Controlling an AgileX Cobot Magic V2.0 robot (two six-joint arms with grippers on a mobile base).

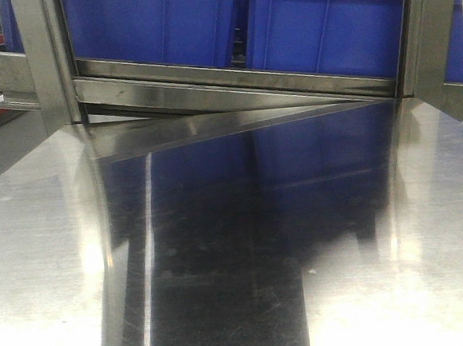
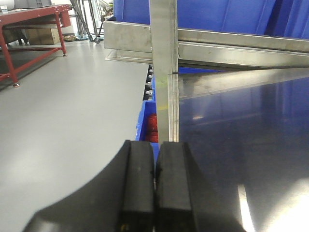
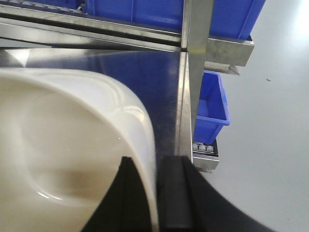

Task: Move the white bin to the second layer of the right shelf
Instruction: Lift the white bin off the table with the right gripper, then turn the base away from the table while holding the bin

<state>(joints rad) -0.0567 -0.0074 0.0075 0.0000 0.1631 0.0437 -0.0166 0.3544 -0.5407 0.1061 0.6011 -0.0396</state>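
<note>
Right pincer (image 3: pixel 157 193) was clamped on the rim of the white bin (image 3: pixel 63 145), which lay to its left; left pincer (image 2: pixel 154 188) closed together, empty. Advised: level carry, clear of the steel post (image 3: pixel 195 58) ahead

The front camera sits low over the tabletop (image 1: pixel 54 259), facing the blue crates (image 1: pixel 147 23). Wrist cameras peek past the left gripper (image 2: pixel 155 152) and right gripper (image 3: pixel 153 169) at both.

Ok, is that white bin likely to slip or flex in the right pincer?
Probably slippery: the white bin is glossy, and the right pincer grips just one wall. It looks empty, so likely light, but may tilt from that edge hold.
</note>
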